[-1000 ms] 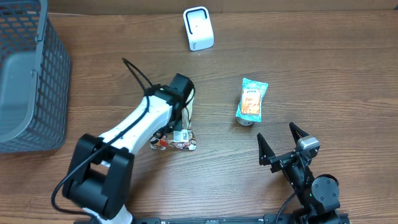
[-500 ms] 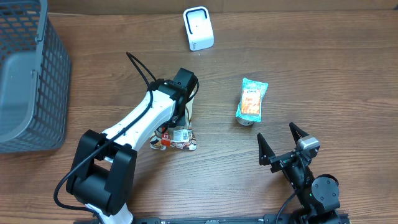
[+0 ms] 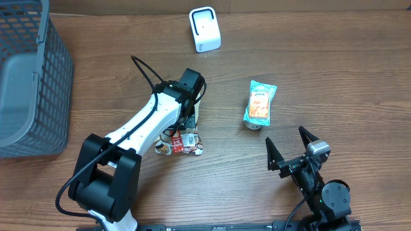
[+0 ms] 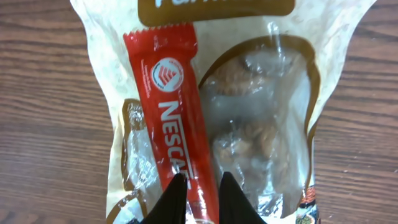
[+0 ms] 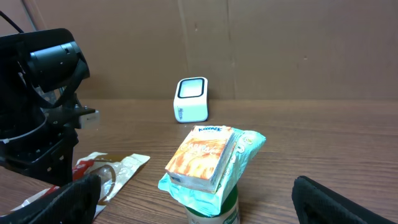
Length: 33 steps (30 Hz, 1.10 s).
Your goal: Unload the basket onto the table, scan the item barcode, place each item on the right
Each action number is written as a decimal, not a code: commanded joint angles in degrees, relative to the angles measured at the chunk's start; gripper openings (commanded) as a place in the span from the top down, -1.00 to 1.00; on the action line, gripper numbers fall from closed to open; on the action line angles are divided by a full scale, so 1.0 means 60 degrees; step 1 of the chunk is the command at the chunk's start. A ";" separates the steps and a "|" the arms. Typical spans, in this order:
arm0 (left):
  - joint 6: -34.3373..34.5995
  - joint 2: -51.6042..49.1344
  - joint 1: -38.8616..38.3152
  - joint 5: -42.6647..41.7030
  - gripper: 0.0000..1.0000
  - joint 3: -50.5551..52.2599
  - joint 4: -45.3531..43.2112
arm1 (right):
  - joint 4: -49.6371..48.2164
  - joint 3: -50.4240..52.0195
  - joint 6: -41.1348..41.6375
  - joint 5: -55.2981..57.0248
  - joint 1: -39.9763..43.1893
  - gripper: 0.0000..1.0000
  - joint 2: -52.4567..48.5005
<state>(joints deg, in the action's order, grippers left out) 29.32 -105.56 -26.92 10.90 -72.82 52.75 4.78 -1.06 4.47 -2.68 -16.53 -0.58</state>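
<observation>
A red Nescafe stick [image 4: 168,106] lies on a clear cookie bag [image 4: 261,124] on the wood table. My left gripper [image 4: 200,177] points straight down over them, its two black fingers nearly shut just above the stick's lower end. In the overhead view that gripper [image 3: 186,126] stands above the bag [image 3: 186,145] at centre left. The white barcode scanner [image 3: 205,29] stands at the back centre, well away from the stick. My right gripper [image 3: 289,149] rests at the front right, wide open and holding nothing.
A grey mesh basket [image 3: 26,77] fills the far left. An orange box on a teal pack [image 3: 260,104] is stacked on a green-lidded jar, just ahead of the right gripper. In the right wrist view this stack [image 5: 208,158] stands between the open fingers and the scanner [image 5: 191,99].
The left wrist has shifted slightly toward the back of the table, and the stick under it has shifted a little. The right arm has not moved.
</observation>
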 commanded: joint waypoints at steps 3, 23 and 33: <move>0.0157 -0.0091 0.0240 -0.0011 0.72 -0.0200 0.0237 | -0.0022 0.0098 0.0036 0.0040 0.0044 -1.00 0.0069; 0.0874 -0.0091 0.0787 -0.0149 0.44 -0.0197 0.0401 | -0.0022 0.0098 0.0036 0.0040 0.0044 -1.00 0.0069; 0.0430 -0.0095 0.1792 -0.2484 0.49 0.0000 0.0087 | -0.0022 0.0098 0.0036 0.0040 0.0044 -1.00 0.0069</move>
<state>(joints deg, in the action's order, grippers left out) 32.73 -105.56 -15.66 -0.75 -72.90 53.87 4.78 -1.06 4.49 -2.70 -16.53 -0.58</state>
